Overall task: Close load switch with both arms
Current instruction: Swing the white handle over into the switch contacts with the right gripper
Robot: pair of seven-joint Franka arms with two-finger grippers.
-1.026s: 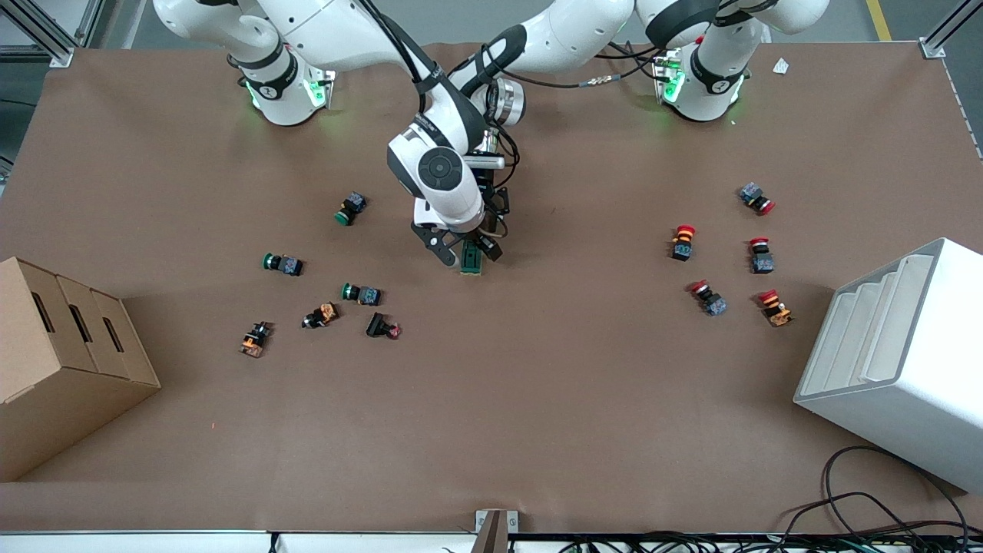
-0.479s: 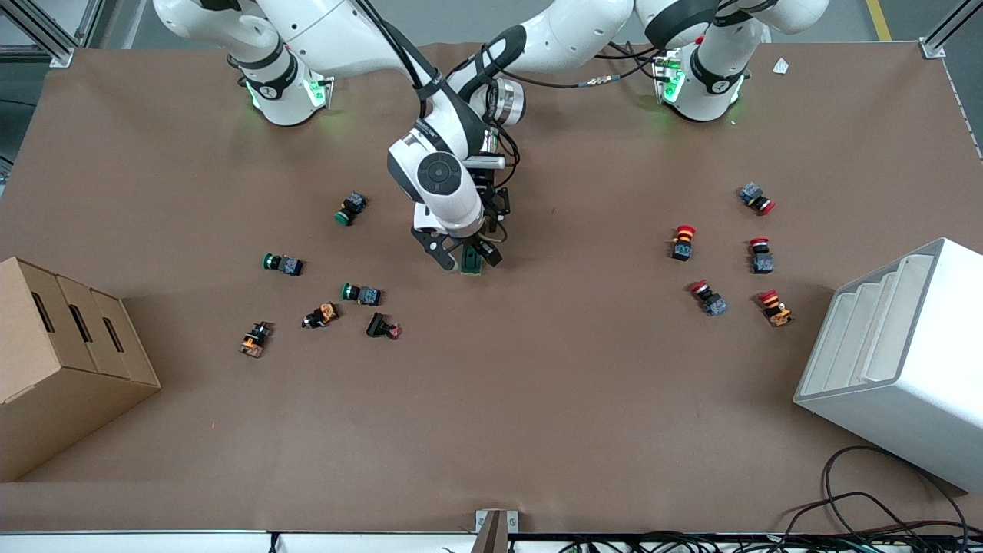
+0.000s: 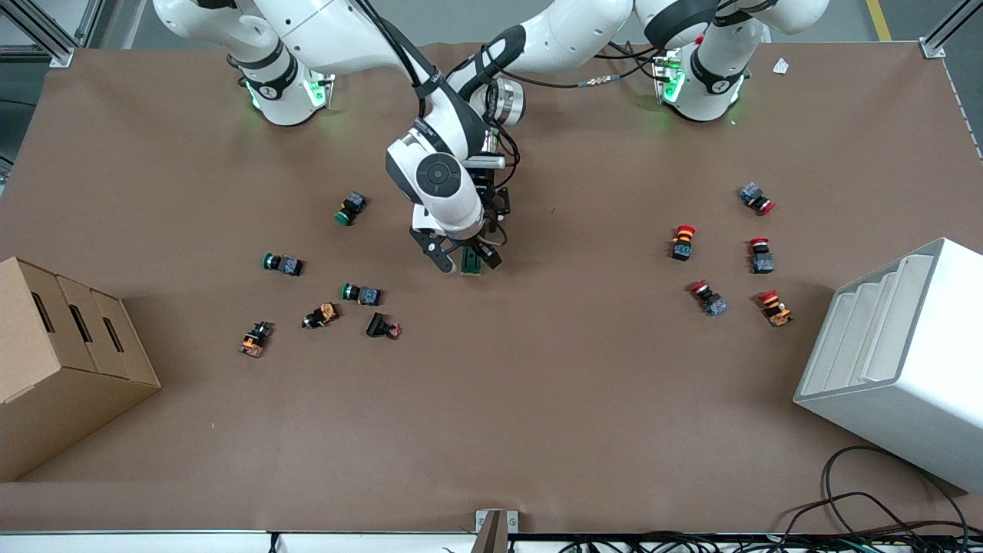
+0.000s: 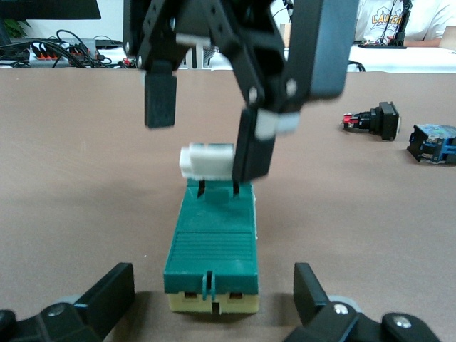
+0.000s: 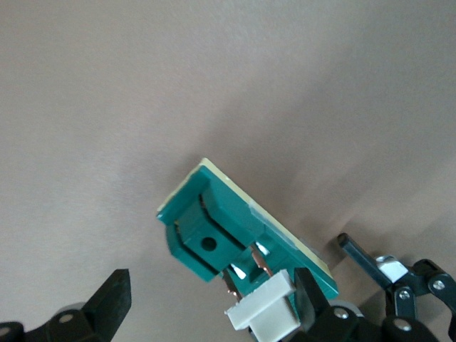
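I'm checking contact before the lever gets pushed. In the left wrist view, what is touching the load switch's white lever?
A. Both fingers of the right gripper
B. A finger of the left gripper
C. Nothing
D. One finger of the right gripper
D. One finger of the right gripper is against the white lever of the load switch; its other finger hangs apart, and the left gripper flanks the opposite end.

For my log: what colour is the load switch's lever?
White, on the green load switch; lever clearest in left wrist view.
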